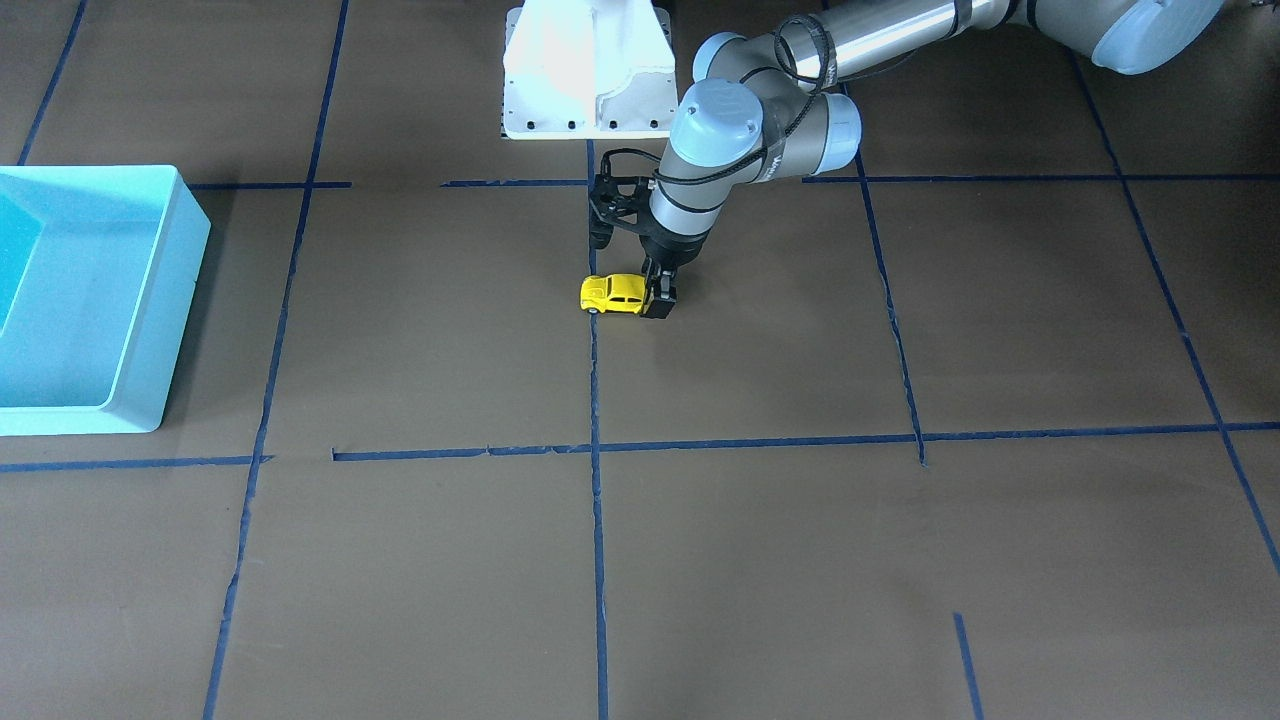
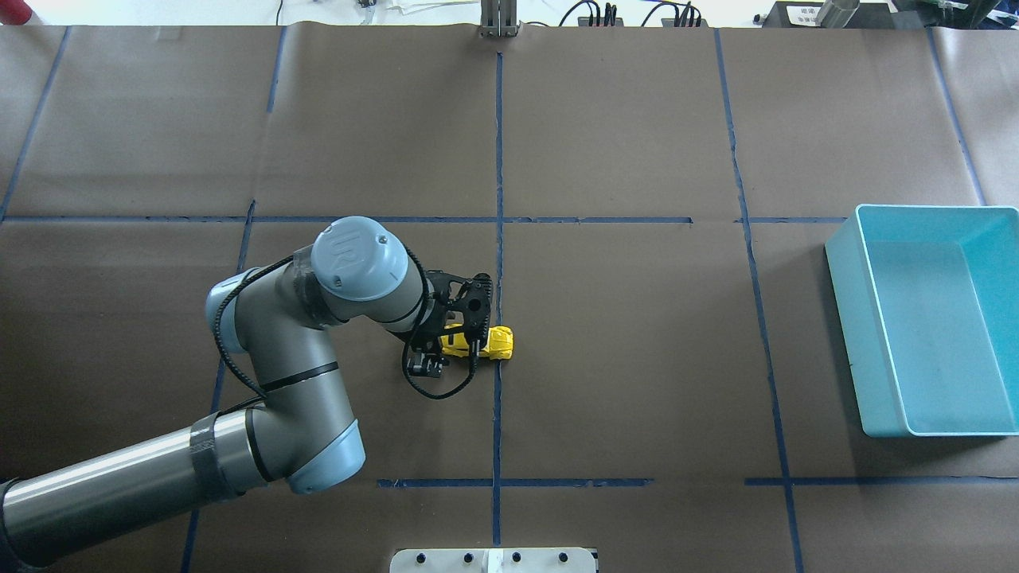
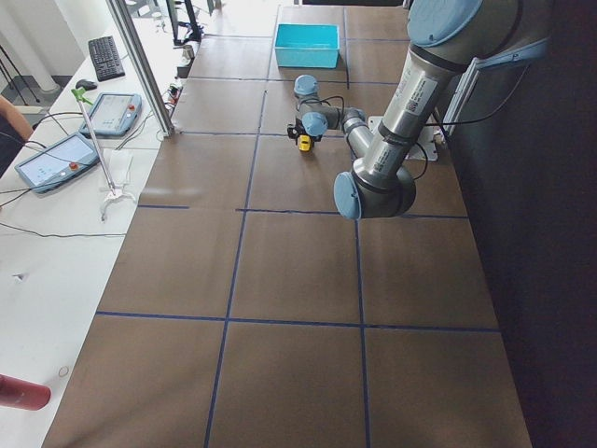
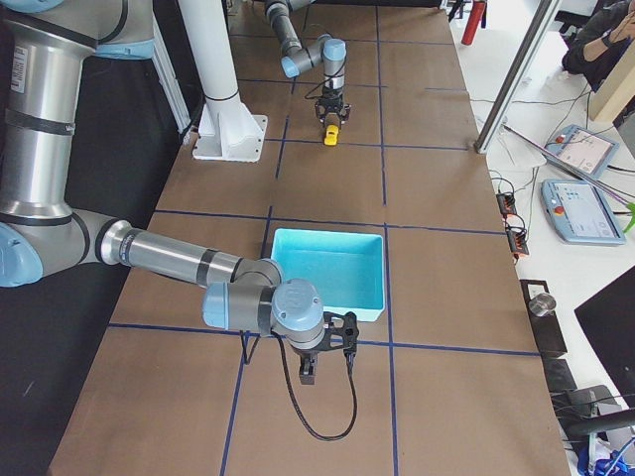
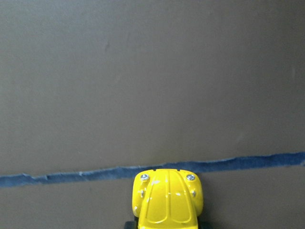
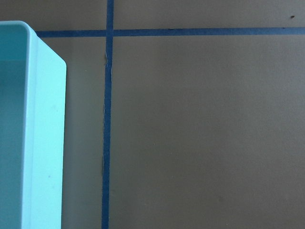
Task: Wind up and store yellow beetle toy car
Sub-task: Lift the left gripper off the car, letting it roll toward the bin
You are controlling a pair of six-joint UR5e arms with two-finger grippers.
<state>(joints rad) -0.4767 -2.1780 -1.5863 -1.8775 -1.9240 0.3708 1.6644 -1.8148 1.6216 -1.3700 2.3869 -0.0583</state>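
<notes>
One yellow beetle toy car (image 1: 612, 293) sits on the tabletop (image 1: 800, 560), its rear being released by the left gripper (image 1: 657, 298); for the right gripper (image 4: 309, 375) I cannot tell.

Bright, even overhead light, soft faint shadows, blown-out white past the table (image 2: 637, 119), wrist views perhaps soft.

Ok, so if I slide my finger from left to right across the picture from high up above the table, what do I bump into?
left arm → yellow beetle toy car → turquoise bin
</notes>
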